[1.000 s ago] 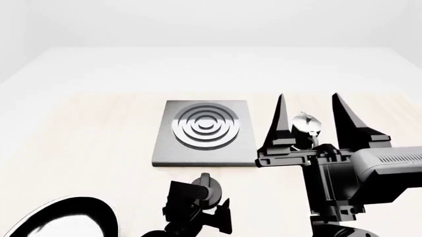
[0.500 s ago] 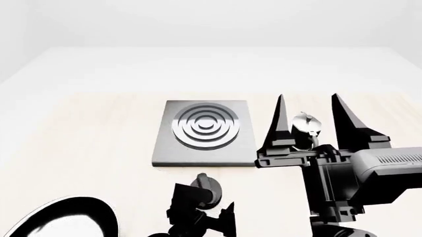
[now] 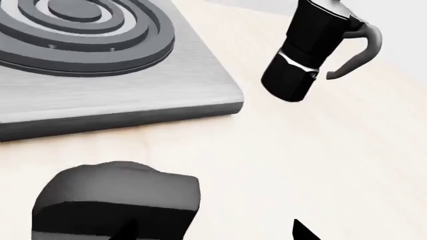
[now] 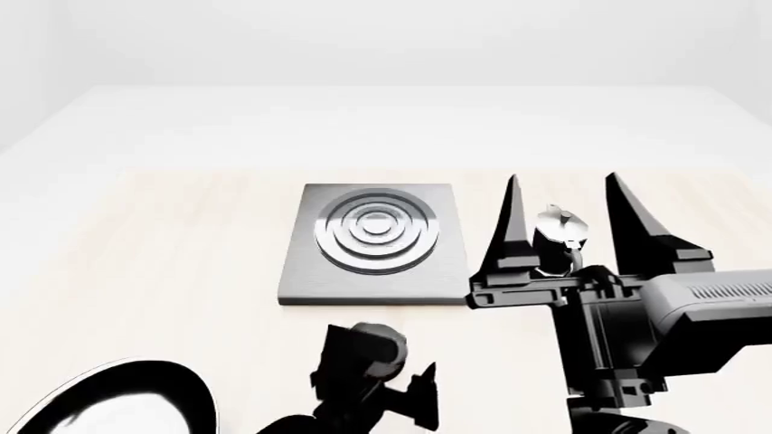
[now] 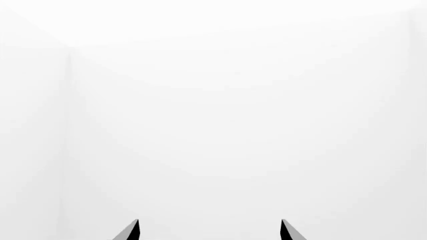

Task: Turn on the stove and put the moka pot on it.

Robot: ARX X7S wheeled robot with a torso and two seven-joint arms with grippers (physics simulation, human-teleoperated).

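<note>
stove [image 4: 371,242]: brushed grey metal plate, matt, with glossy ringed burner
moka pot [image 3: 308,50]: smooth black body, shiny silver lid
table [image 4: 157,262]: pale wood grain, matt
frying pan [image 4: 115,402]: glossy black

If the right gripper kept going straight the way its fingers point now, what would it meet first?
Probably the wall, though in the head view the moka pot shows between the open fingers of the right gripper. Yet the right wrist view shows only blank wall ahead, so the gripper may be aimed above the pot; depth is unclear.

Grey stove [image 4: 374,240] on pale table [image 4: 157,244], moka pot [image 4: 558,242] beside it seemingly between open right hand [image 4: 565,194] fingers, apparently untouched
</note>
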